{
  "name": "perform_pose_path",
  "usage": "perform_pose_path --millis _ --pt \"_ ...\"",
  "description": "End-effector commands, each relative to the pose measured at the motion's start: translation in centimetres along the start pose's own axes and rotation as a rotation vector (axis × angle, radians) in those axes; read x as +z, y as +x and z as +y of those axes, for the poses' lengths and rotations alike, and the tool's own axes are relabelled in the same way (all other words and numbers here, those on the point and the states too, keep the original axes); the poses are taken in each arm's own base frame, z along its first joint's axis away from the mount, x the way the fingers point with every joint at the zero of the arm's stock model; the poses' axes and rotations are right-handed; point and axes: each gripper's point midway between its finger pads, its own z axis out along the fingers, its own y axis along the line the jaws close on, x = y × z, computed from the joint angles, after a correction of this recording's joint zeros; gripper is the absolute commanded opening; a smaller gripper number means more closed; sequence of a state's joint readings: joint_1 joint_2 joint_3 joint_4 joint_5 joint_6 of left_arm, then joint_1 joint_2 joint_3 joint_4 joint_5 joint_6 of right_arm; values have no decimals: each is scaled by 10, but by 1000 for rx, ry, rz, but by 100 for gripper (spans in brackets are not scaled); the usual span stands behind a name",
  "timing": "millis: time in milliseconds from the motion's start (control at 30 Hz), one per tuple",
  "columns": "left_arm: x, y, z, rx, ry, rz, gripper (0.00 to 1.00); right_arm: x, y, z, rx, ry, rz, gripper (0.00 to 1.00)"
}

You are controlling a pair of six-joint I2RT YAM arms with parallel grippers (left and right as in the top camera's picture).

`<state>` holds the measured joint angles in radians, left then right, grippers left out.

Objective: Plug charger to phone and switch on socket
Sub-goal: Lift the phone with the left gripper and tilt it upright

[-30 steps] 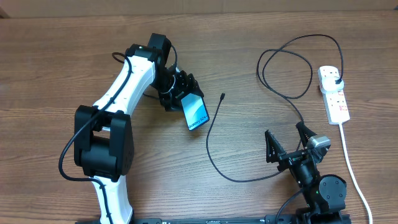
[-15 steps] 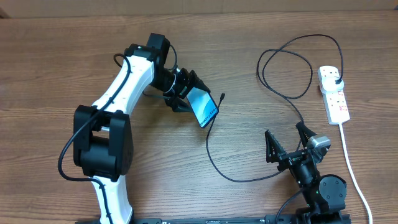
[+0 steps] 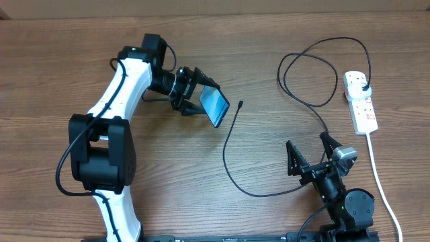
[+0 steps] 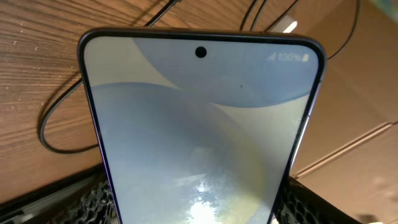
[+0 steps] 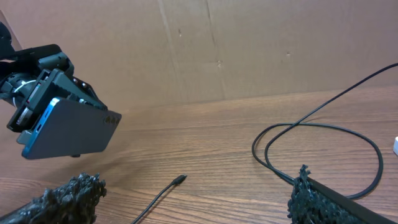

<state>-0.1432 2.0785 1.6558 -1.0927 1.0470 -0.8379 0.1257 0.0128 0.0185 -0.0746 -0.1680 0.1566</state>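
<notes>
One phone (image 3: 215, 105), one charger (image 3: 225, 144), one socket (image 3: 361, 102)

Blue-lit phone (image 3: 215, 106), black charger (image 3: 224, 151) — white, red-marked socket (image 3: 361, 104).

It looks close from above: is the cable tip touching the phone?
Apart. The right wrist view shows the phone held in the air, the charger tip lying on the table below.

Looks like a robotics lab bench to me. Two robot arms, the white-and-black left arm (image 3: 124, 87) and the black right arm (image 3: 349, 205), sit at the near edge of a wood-grain table (image 3: 54, 40). Plain brown cardboard (image 5: 249, 43) walls off the table's far side, and a white power strip (image 3: 361, 101) lies by its right edge.
</notes>
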Motion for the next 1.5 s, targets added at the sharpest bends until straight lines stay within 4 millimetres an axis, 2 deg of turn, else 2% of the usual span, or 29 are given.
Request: perform_pose_path --millis 0,333,433,567,867,1267,1467 --pt "-8 6 -15 -20 66 42 61 0 1 -3 -2 12 -7 100" --pt "-10 3 -14 -17 65 33 64 0 1 -3 -2 12 -7 100" --pt "-10 4 -15 -19 67 36 71 0 1 -3 -2 12 -7 100" --pt "-10 6 -16 -72 74 48 71 0 1 -3 -2 12 -7 100" --pt "-14 24 -33 -162 161 170 68 0 1 -3 -2 12 -7 100" --pt "-14 25 -33 -348 145 189 66 0 1 -3 -2 12 -7 100" --pt "-14 25 -32 -355 142 186 66 0 1 -3 -2 12 -7 100"
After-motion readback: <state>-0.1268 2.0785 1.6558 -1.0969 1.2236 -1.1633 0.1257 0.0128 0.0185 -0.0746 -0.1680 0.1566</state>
